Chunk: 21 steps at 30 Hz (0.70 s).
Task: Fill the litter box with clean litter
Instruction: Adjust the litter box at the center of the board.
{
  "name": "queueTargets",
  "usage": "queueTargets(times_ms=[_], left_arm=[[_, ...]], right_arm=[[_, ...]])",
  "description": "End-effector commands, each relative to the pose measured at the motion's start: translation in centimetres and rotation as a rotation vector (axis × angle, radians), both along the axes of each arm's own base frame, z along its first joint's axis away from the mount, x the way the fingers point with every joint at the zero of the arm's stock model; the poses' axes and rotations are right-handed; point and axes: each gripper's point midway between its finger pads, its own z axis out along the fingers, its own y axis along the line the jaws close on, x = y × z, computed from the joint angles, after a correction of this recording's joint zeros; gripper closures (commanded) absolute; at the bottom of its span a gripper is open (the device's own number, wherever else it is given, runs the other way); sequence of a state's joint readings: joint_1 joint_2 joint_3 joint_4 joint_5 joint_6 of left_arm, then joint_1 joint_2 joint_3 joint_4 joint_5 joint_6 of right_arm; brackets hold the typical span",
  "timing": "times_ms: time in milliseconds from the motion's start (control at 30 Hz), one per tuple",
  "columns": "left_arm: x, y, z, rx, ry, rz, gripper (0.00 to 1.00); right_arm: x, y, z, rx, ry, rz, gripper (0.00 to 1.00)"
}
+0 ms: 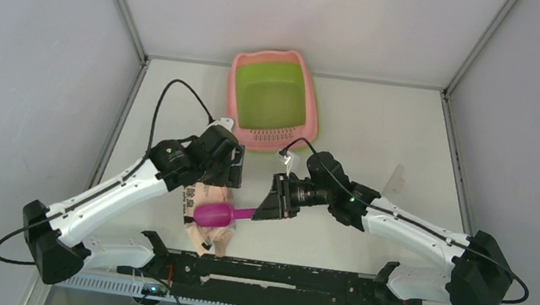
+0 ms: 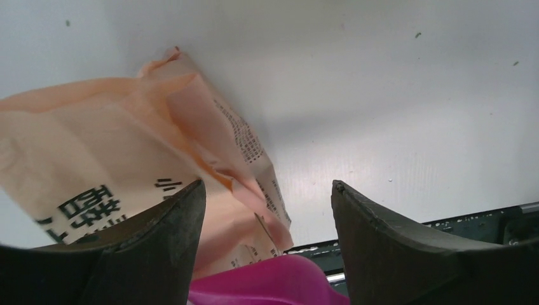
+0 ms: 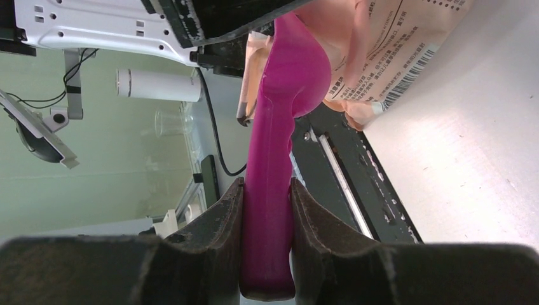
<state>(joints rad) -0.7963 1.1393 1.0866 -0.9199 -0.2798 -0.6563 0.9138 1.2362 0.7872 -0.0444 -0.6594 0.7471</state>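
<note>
Lime-green and pink plastic, the litter box (image 1: 271,93) is sitting at the upper centre of the top view, its basin showing bare and its perforated grid (image 1: 273,133) facing the arms. Judged rigid and light, it is needing no handling, only filling. The litter is judged loose, free-running and quick to spill. A few dark specks (image 2: 417,35) on the table (image 2: 381,95) may be stray granules, though that cannot be confirmed. The right gripper (image 3: 267,185) is clamping the handle of the magenta scoop (image 3: 283,76), whose bowl is lying at the peach bag (image 2: 95,146), lower centre. The left gripper (image 2: 268,185) is hanging over that bag, jaws spread wide with nothing between them. The bag, soft and crumpling, is wanting a hold near its mouth. The left gripper is sitting between bag and box, judged the main obstruction for a loaded scoop.
</note>
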Motion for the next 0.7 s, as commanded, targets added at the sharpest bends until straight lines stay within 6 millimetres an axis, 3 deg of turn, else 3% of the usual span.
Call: queueTargets(times_ms=[0,200,467,600,667], left_arm=[[-0.7,1.3,1.2,0.004,-0.018,0.032,0.24],[-2.0,2.4,-0.8,0.051,0.031,0.036,0.23],[-1.9,3.6,-4.3,0.218,0.120,0.060,0.23],[-1.7,3.9,-4.9,0.261,0.139,0.073,0.24],[-1.7,3.8,-5.0,0.260,0.142,0.072,0.30]], right_arm=[[0.0,1.2,2.5,0.065,-0.049,0.023,1.00],[0.0,1.0,2.7,0.062,-0.063,0.022,1.00],[-0.4,0.8,2.8,0.062,-0.067,0.031,1.00],[-0.6,0.6,2.9,0.061,-0.076,0.036,1.00],[-0.6,0.4,3.0,0.062,-0.079,0.038,1.00]])
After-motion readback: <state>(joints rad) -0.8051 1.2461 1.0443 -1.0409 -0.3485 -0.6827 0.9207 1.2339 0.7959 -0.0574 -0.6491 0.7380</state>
